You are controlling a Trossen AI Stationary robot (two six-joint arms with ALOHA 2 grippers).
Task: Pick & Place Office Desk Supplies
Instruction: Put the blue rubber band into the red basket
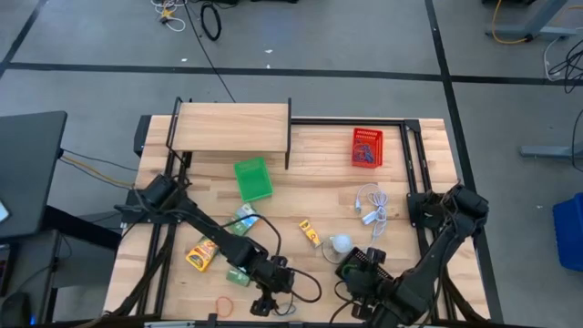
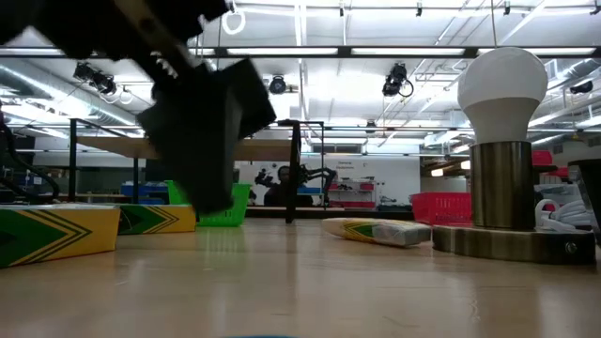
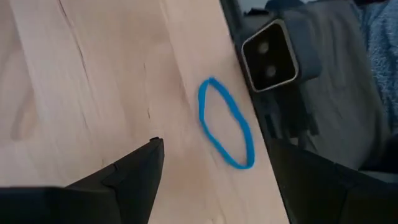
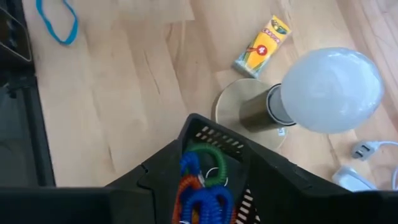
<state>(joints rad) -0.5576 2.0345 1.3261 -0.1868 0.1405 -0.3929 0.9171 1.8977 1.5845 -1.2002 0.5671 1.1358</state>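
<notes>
A blue loop (image 3: 225, 124) lies flat on the wood by the table's near edge. My left gripper (image 3: 214, 148) hangs open just above it, one finger on each side, touching nothing; in the low view it is a dark blur (image 2: 207, 122). My right gripper (image 1: 369, 281), at the near right, is part open over the black mesh basket (image 4: 214, 158), which holds blue, green and orange loops (image 4: 202, 186). Yellow and green packets (image 1: 202, 253) (image 1: 241, 221) (image 1: 310, 233) lie mid-table. An orange loop (image 1: 223, 305) rests near the front edge. My right gripper has nothing between its two fingers, which hang over the basket's open mouth. The fingers slant down from the table's near right side. The basket sits mouth up; its own body hides whether its base is off the wood.
The white ball lamp (image 1: 340, 243) on its brass base (image 4: 249, 112) stands just beyond the black basket, its cord (image 1: 372, 205) behind it. A green basket (image 1: 253, 179), a red basket (image 1: 367, 148) and a wooden shelf (image 1: 232, 126) are farther back. A camera (image 3: 270, 56) sits at the near edge.
</notes>
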